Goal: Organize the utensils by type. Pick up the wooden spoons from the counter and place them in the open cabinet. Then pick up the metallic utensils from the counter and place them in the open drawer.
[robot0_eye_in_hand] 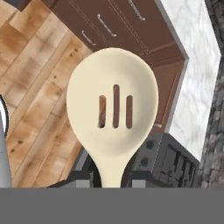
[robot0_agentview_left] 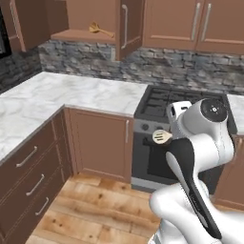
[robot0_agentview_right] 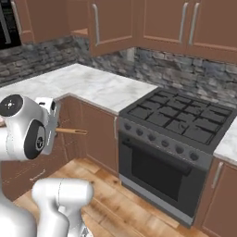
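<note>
Hand view: jaws clamped on slotted spoon point(robot0_eye_in_hand: 113, 111); beyond it stove point(robot0_eye_in_hand: 168, 162), drawers point(robot0_eye_in_hand: 109, 26), marble surface point(robot0_eye_in_hand: 197, 74).

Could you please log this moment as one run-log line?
phase: carry | fingers: shut on slotted cream spoon | golden-brown spoon: on open cabinet shelf | arm: in front of stove

Around me the room was a corner kitchen. Floor point(robot0_agentview_left: 90, 205) was light wood planks. A black stove point(robot0_agentview_right: 176, 139) stood between brown base cabinets point(robot0_agentview_left: 102, 143). The backsplash point(robot0_agentview_left: 190, 69) was grey stone. Wall cabinets point(robot0_agentview_right: 185, 23) carried silver bar handles.
</note>
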Motion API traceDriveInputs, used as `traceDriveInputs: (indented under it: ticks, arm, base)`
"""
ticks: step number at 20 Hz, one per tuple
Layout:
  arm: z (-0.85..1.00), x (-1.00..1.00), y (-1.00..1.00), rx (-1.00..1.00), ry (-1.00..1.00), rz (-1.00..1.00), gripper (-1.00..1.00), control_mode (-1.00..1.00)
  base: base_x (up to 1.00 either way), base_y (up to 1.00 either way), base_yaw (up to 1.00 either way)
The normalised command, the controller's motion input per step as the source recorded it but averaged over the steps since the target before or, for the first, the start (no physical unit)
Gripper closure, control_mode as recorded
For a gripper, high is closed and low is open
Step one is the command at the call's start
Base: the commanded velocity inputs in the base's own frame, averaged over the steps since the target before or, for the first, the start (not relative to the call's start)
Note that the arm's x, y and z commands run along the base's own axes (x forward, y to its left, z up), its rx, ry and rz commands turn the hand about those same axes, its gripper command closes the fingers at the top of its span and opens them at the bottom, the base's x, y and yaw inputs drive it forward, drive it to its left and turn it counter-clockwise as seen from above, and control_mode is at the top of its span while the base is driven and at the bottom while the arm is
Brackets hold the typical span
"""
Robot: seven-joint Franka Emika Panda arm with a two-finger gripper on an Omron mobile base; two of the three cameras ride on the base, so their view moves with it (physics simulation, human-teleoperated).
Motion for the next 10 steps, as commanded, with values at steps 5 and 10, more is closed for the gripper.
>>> traceDriveInputs:
  ticks: [5, 10]
  arm:
    - [0.00, 0.00, 0.00, 0.00, 0.00, 0.00, 1.00, 1.00]
    - [0.00, 0.00, 0.00, 0.00, 0.00, 0.00, 1.00, 1.00]
  base:
    - [0.45, 0.80, -0.06]
    - [0.58, 0.74, -0.21]
